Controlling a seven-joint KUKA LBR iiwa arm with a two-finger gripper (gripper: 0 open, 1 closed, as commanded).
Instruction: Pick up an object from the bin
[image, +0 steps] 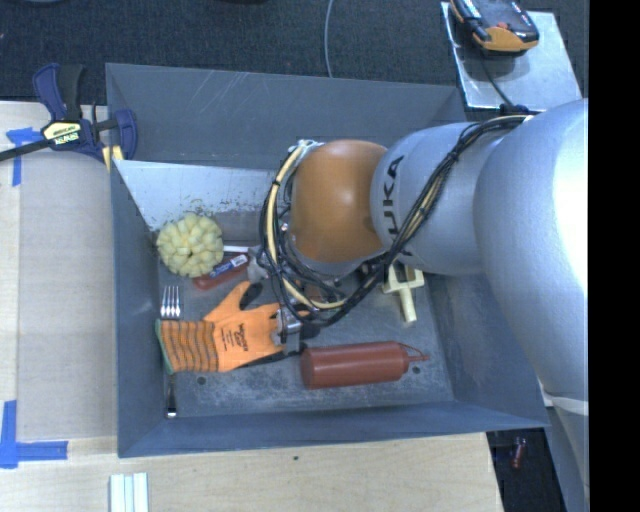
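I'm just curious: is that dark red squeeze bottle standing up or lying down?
Lying down. The dark red squeeze bottle lies lengthwise on the bin floor, its nozzle pointing toward the view's right.

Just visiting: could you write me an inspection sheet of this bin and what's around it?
surface: grey metal bin, floor speckled.
job's things: orange glove, lying left front.
clutter: bumpy yellow ball, fork, dark red bottle lying flat, cream plastic piece.
gripper: low over the glove's right end, under the orange wrist cover.
cables: black and yellow loops round that cover.
surroundings: orange-black device beyond the bin's far right corner.
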